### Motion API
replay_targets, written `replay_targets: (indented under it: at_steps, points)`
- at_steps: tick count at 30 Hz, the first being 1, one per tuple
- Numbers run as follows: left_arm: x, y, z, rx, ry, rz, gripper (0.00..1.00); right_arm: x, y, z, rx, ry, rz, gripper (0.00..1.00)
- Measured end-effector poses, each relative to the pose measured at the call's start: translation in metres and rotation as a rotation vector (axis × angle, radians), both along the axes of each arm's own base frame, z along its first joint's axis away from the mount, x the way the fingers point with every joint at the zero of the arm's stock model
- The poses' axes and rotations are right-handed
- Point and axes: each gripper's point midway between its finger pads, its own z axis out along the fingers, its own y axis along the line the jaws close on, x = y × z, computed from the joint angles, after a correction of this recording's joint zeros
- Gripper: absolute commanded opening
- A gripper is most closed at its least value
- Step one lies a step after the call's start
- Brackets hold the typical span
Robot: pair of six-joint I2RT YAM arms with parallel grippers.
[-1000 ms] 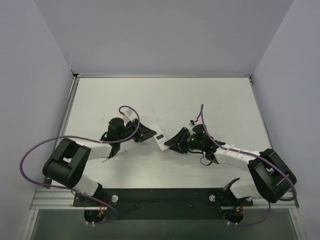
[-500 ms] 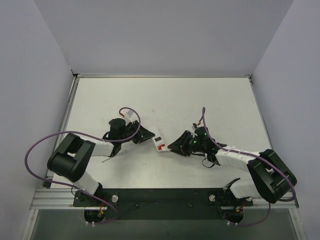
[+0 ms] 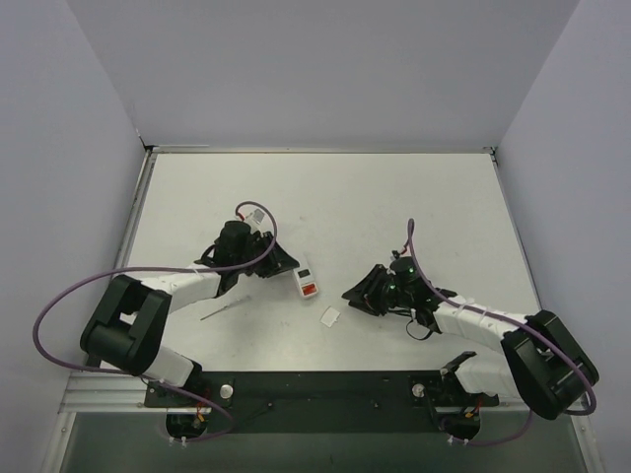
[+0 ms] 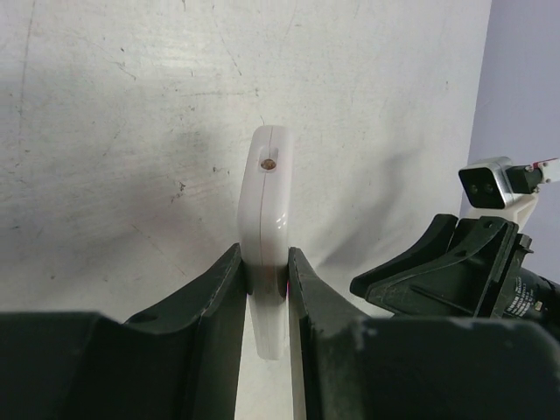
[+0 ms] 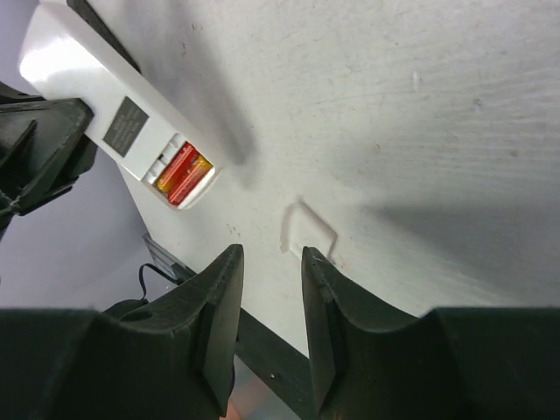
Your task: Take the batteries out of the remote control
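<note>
My left gripper (image 3: pixel 289 265) (image 4: pixel 264 258) is shut on the white remote control (image 3: pixel 307 279) (image 4: pixel 265 197) and holds it on edge above the table. The remote's (image 5: pixel 101 92) battery bay is uncovered, and two red and orange batteries (image 5: pixel 185 173) (image 3: pixel 310 290) lie side by side in it. The small white cover (image 3: pixel 330 316) (image 5: pixel 311 229) lies flat on the table near the remote. My right gripper (image 3: pixel 353 296) (image 5: pixel 269 258) hovers just right of the cover, slightly open, with nothing between its fingers.
A thin grey sliver (image 3: pixel 225 310) lies on the table below the left arm. The black base rail (image 3: pixel 315 389) runs along the near edge. The right arm's wrist (image 4: pixel 455 271) shows close beside the remote in the left wrist view.
The cover has come off and now lies on the table. My right gripper has drawn back right and toward the near edge. The remote is now open, so the batteries show.
</note>
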Motion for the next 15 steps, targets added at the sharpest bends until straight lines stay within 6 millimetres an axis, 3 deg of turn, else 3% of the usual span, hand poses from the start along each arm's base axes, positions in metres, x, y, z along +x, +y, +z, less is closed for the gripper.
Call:
replay_targets:
  at_steps: [4,7,11,15]
  points:
    - [0.002,0.003,0.012,0.059,-0.04,-0.021,0.0,-0.003,-0.012,-0.001,-0.059,-0.021,-0.011,0.56]
    - [-0.001,-0.003,0.022,0.084,-0.076,-0.061,0.0,-0.005,-0.022,0.0,-0.12,-0.045,-0.01,0.67]
    - [-0.007,-0.029,0.038,0.074,-0.115,-0.146,0.0,-0.003,-0.039,0.017,-0.193,-0.127,-0.033,0.8]
    - [-0.009,-0.057,0.036,0.059,-0.108,-0.213,0.0,-0.001,-0.056,0.044,-0.248,-0.229,-0.065,0.84]
